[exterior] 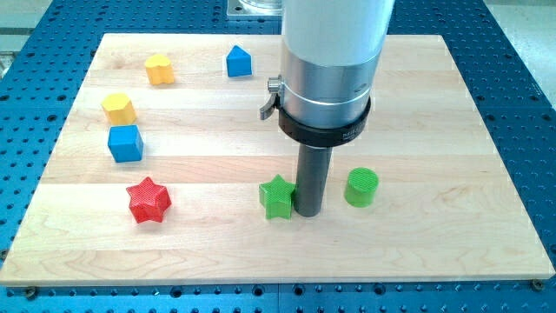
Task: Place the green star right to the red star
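Green star [277, 196] sits near the view's bottom of the wooden board [434, 130], well to the right of the red star [148, 200]. My tip [307, 211] stands on the green star's right side and looks to be touching it. It has nothing to open or shut; it only pushes. A push toward the view's left would, I think, bring the green star closer to the red one. A green round block [361, 187] stands just right of my tip.
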